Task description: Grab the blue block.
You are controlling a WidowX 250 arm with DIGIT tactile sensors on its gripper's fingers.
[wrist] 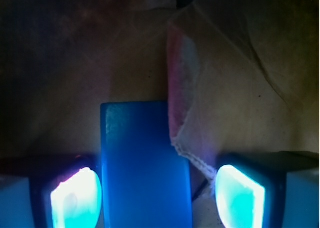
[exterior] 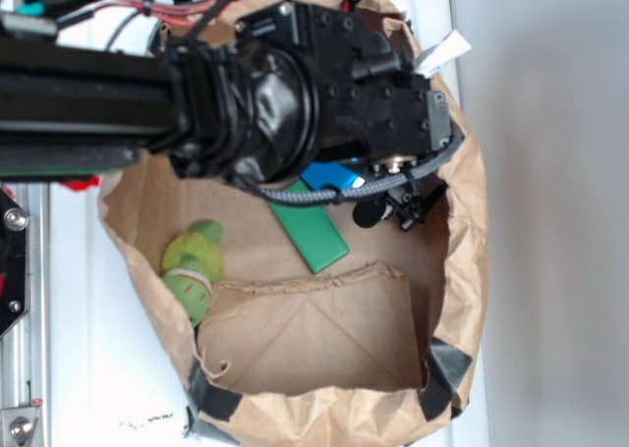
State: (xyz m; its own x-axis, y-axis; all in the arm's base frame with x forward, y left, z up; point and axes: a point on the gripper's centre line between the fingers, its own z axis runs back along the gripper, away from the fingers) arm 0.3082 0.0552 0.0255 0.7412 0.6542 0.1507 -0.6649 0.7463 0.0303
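Now hand [wrist: 157,198] open, straddling blue block [wrist: 145,168], right gap.

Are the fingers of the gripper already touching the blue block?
Apart on the right: the wrist view shows a gap between the blue block and the right finger. The left finger sits very close; contact there cannot be told.

**Non-task contents of bag**

Crumpled brown paper bag [exterior: 462,270], rim rolled down, stands on white worktop [exterior: 88,368]. Inside: flat green rectangular slab [exterior: 313,233] lying diagonally; green plush cactus-like toy [exterior: 194,265] near left wall. Dark tape patches [exterior: 447,368] on front rim.
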